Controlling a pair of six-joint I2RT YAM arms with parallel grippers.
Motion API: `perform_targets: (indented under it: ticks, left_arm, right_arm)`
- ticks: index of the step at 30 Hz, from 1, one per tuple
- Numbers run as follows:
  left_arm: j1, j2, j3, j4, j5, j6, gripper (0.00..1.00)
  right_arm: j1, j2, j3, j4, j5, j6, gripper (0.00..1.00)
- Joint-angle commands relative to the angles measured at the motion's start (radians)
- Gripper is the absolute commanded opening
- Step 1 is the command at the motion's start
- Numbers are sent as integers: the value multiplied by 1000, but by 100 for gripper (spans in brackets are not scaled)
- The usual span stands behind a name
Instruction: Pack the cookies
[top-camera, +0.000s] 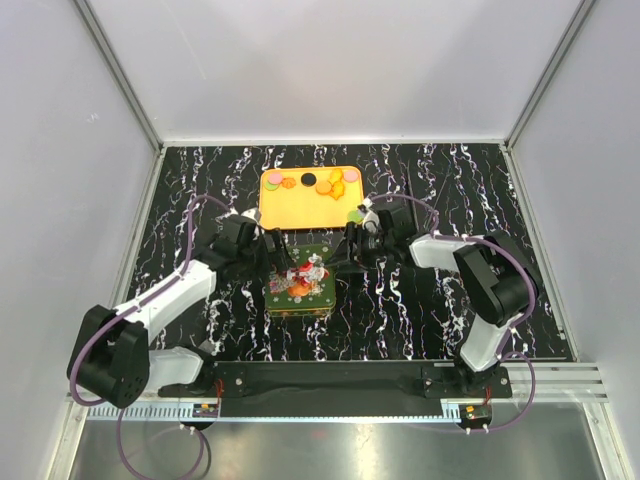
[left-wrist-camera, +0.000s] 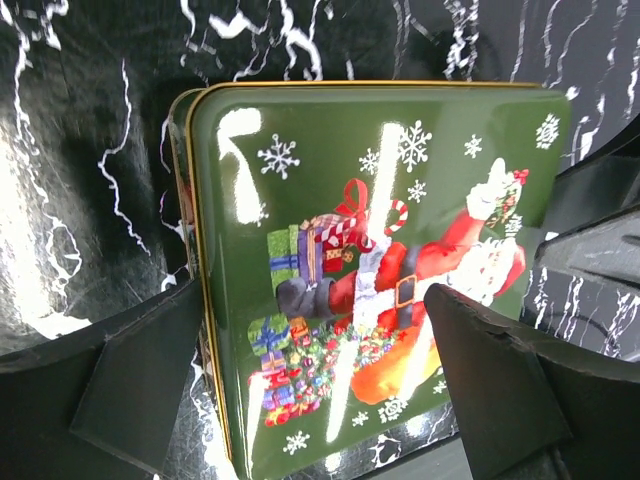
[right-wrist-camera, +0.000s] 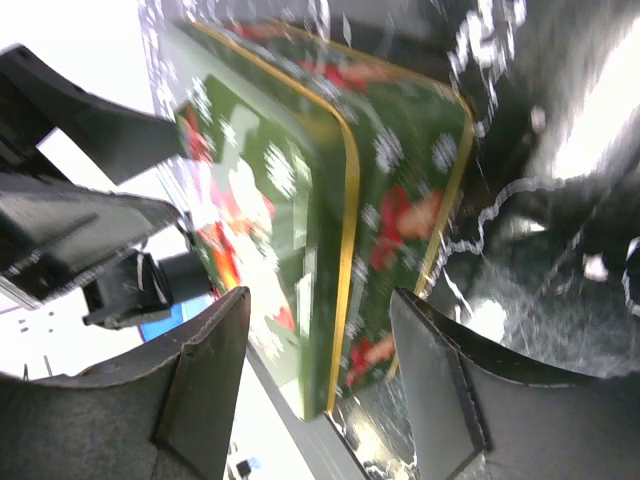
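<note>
The cookies, small orange, black, pink and green discs, lie on an orange tray at the back of the table. In front of it sits a green Christmas tin with its Santa lid on. My left gripper is at the tin's far left corner. In its wrist view it is open wide, one finger beside the tin's edge and the other over the lid. My right gripper is at the far right corner. It is open, with the tin's gold-rimmed corner between its fingers, untouched.
The black marbled tabletop is walled in by white panels on three sides. Both arm bases stand on the black rail at the near edge. Purple cables loop beside each arm.
</note>
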Motion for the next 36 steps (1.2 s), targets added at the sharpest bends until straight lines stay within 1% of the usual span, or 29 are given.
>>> perform_targets:
  ticks: [1,6,12,15,22,33,36]
  left_arm:
    - [0,-2,74,14,-1,27,99]
    - [14,35,114,-12,-8,39,99]
    - [26,87,145,-20,-18,47,99]
    - [29,107,152,-18,-24,50,99]
    - [40,133,161,-24,-36,48,99]
    - [47,219,230,-35,-56,37,99]
    - [50,242,244,-33,-53,36,99]
  right_arm:
    - [-23,-35,71,-24,12,-23,66]
    - [-37,0,140,-50,24,-32,66]
    - [-49,79,199,-59,38,-51,66]
    - [-51,108,206,-61,46,-63,66]
    - [-51,96,182,-53,58,-77,66]
    - [-52,169,255,-114,80,-124,64]
    - [-51,178,263,-110,75,-123,62]
